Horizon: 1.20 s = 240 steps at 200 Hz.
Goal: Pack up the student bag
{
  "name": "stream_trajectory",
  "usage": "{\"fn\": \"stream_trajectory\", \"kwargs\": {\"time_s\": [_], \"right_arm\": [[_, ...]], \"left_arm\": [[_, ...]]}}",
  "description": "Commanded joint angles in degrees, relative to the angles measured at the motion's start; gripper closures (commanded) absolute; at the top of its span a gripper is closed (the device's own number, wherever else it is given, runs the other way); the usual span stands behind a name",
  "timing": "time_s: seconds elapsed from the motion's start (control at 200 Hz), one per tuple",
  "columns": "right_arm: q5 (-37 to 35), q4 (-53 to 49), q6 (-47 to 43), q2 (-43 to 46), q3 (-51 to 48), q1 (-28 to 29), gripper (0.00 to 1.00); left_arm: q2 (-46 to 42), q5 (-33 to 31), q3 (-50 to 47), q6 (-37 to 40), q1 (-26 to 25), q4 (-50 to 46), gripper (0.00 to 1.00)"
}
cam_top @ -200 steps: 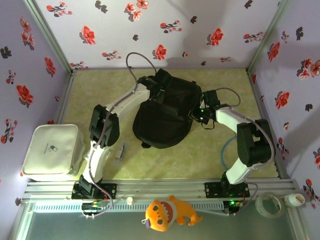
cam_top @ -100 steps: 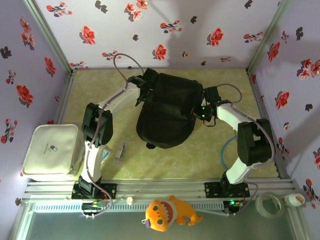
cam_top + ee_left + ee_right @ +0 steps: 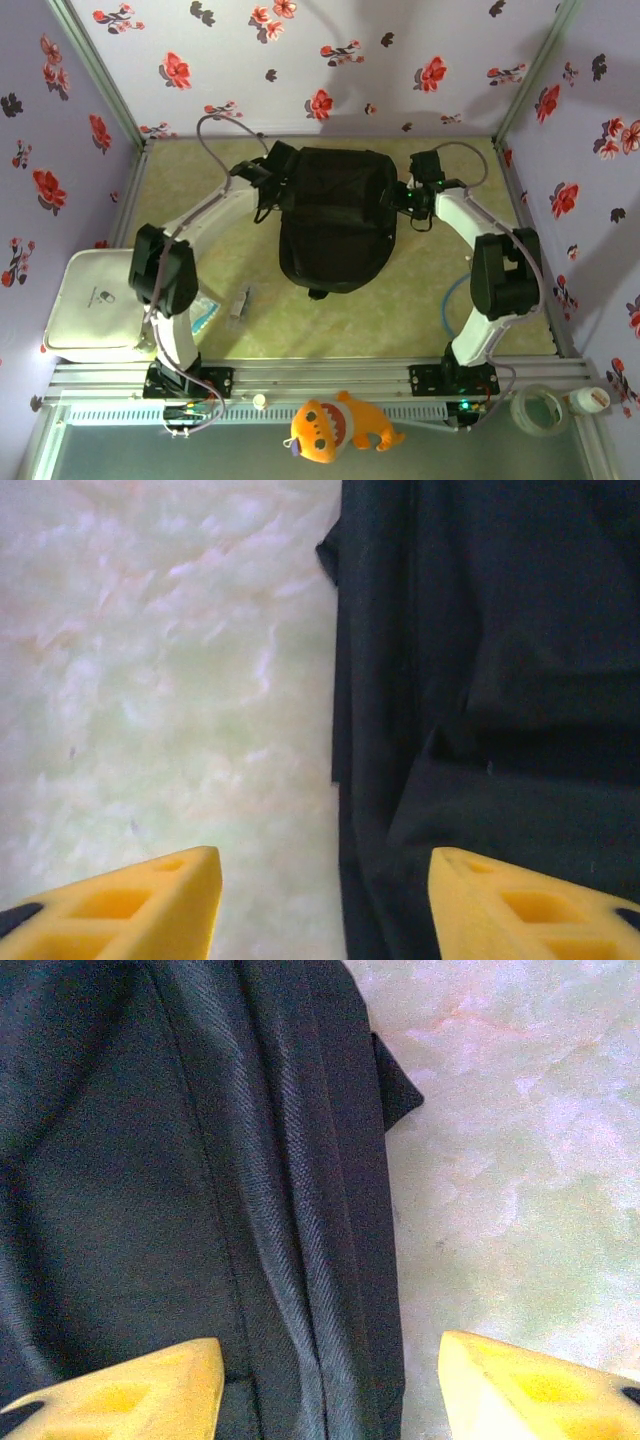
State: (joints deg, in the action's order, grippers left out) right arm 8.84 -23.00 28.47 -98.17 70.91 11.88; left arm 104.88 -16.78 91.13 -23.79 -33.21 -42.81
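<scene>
Student bag (image 3: 335, 225) lies flat centrally; white case (image 3: 90, 300) (far left) sits well apart.

Left side: left arm (image 3: 215, 212) rises from its base at lower left, elbow folded at mid-left, forearm running up-right to the left gripper (image 3: 272, 182) at upper centre. Jaws parted, yellow fingers (image 3: 140, 905) wide apart.

Right side: right arm (image 3: 470, 215) rises from lower right, elbow at mid-right, forearm angled up-left to the right gripper (image 3: 402, 198). Jaws parted likewise.
</scene>
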Motion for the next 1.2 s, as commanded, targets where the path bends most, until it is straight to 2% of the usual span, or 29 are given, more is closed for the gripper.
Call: {"fn": "stream_trajectory", "kwargs": {"time_s": [0.0, 0.16, 0.235, 0.45, 0.61, 0.8, 0.91, 1.045, 1.195], "right_arm": [[-2.3, -1.6, 0.2, 6.9, -3.5, 0.0, 0.31], [-2.9, -1.5, 1.2, 13.1, -9.6, 1.3, 0.19], [-2.6, -1.2, 1.7, 14.8, -11.5, 2.5, 0.16], [-3.6, -2.9, 5.7, 17.1, -12.1, 7.4, 0.14], [-2.2, -3.0, 9.9, 17.1, -12.3, 13.8, 0.15], [2.1, 2.0, 15.5, 12.1, -14.5, 20.4, 0.15], [5.0, 5.3, 17.1, 9.0, -15.8, 20.3, 0.16], [1.2, 3.1, 14.5, 8.1, -16.7, 18.2, 0.16], [-3.4, -0.1, 11.0, 8.4, -18.1, 11.8, 0.16]], "left_arm": [[-7.9, 1.7, -7.2, -3.0, 1.2, 0.3, 0.35], [-18.0, 3.6, -21.3, -6.7, 2.3, 1.2, 0.20], [-21.4, 6.5, -27.5, -8.0, 3.0, 2.2, 0.17], [-24.3, 11.9, -40.2, -11.4, 3.7, 3.5, 0.16], [-24.7, 13.5, -45.4, -11.8, 3.9, 2.6, 0.16], [-24.2, 16.7, -48.3, -11.2, 3.9, 4.0, 0.18], [-23.9, 17.2, -48.9, -10.0, 3.8, 4.4, 0.21], [-22.6, 17.2, -49.1, -9.3, 3.6, 4.6, 0.25], [-20.7, 17.2, -48.9, -9.3, 3.2, 5.4, 0.29]]}}
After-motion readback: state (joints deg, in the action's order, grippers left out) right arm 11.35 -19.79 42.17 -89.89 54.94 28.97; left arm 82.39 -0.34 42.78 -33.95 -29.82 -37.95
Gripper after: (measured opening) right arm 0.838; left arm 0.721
